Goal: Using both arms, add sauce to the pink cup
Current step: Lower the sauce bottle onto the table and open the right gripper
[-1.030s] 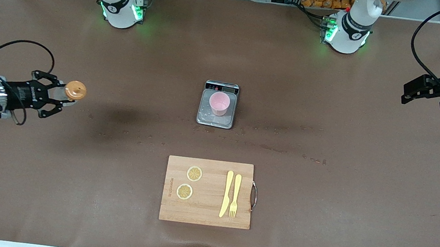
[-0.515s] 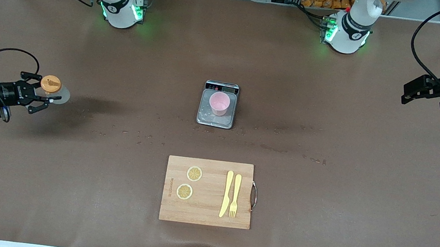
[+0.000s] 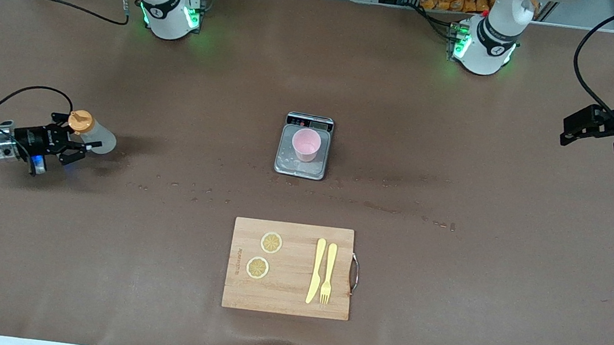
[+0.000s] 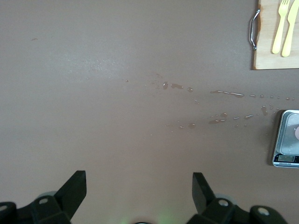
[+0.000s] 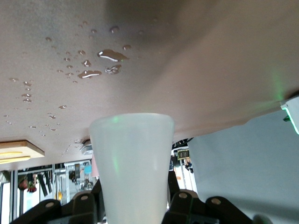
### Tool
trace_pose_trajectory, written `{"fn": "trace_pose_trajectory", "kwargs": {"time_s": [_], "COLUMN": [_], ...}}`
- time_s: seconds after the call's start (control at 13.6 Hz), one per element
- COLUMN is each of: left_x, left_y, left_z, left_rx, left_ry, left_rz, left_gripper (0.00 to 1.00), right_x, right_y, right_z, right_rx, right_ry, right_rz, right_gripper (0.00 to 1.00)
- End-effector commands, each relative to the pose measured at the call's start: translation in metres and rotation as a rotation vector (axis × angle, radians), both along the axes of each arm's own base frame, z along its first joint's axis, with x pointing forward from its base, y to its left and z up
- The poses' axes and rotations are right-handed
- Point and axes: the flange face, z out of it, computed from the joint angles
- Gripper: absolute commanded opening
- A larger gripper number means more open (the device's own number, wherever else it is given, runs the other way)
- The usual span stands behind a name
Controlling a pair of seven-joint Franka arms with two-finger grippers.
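Note:
The sauce bottle [image 3: 93, 136], greyish-white with an orange cap [image 3: 80, 121], is at the right arm's end of the table. My right gripper [image 3: 75, 143] is shut on its body. In the right wrist view the bottle [image 5: 132, 158] fills the gap between the fingers [image 5: 177, 200], with its base toward the table. I cannot tell whether the base touches the table. The pink cup [image 3: 306, 144] stands upright on a small scale [image 3: 285, 161] at the table's middle. My left gripper [image 3: 568, 132] is open and empty [image 4: 138, 186], and it waits above the left arm's end of the table.
A wooden cutting board [image 3: 287, 287] lies nearer to the front camera than the scale, with two lemon slices [image 3: 271, 242], a yellow knife [image 3: 316, 270] and a fork [image 3: 328, 273]. Drops of liquid [image 3: 379, 206] dot the mat between scale and board. The scale also shows in the left wrist view [image 4: 285, 147].
My right gripper has carried the bottle down and toward the right arm's end of the table, then a little back toward the middle. The left arm has not moved.

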Motion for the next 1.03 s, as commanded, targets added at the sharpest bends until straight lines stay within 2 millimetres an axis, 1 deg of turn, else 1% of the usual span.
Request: {"fn": "trace_pose_trajectory", "kwargs": {"time_s": [0.0,0.07,0.15,0.29,0.37,0.52,0.66,0.74,0.81,0.88,0.96], "left_x": [0.0,0.0,0.0,0.0,0.001,0.001,0.0,0.001,0.001,0.001,0.001], "left_y": [-0.002,-0.002,-0.002,-0.002,-0.001,-0.001,-0.002,-0.001,0.0,0.0,0.0], "left_z": [0.003,0.003,0.003,0.003,0.003,0.003,0.003,0.003,0.003,0.003,0.003], "left_rx": [0.008,0.007,0.008,0.008,0.007,0.007,0.007,0.008,0.008,0.008,0.008], "left_ry": [0.001,0.001,0.001,0.001,0.0,0.0,0.0,0.0,0.0,0.0,0.0], "left_rz": [-0.003,-0.003,-0.005,-0.003,-0.002,-0.002,-0.003,-0.003,-0.001,-0.001,-0.001], "left_gripper": [1.0,1.0,1.0,1.0,1.0,1.0,1.0,1.0,1.0,1.0,1.0], "right_x": [-0.003,-0.006,-0.008,-0.015,-0.015,-0.015,-0.015,-0.013,-0.01,-0.007,-0.002], "right_y": [-0.009,-0.015,-0.015,-0.022,-0.024,-0.024,-0.024,-0.026,-0.027,-0.031,-0.04], "right_z": [-0.015,-0.019,-0.029,-0.048,-0.049,-0.056,-0.057,-0.054,-0.052,-0.048,-0.038], "right_rx": [0.081,0.082,0.086,0.104,0.096,0.089,0.073,0.067,0.061,0.053,0.025], "right_ry": [-0.048,-0.048,-0.047,-0.082,-0.087,-0.084,-0.081,-0.085,-0.091,-0.102,-0.12], "right_rz": [-0.023,-0.036,-0.038,-0.041,-0.047,-0.05,-0.045,-0.044,-0.041,-0.041,-0.027], "right_gripper": [0.53,0.53,0.53,0.54,0.58,0.82,0.97,1.0,1.0,1.0,1.0]}}
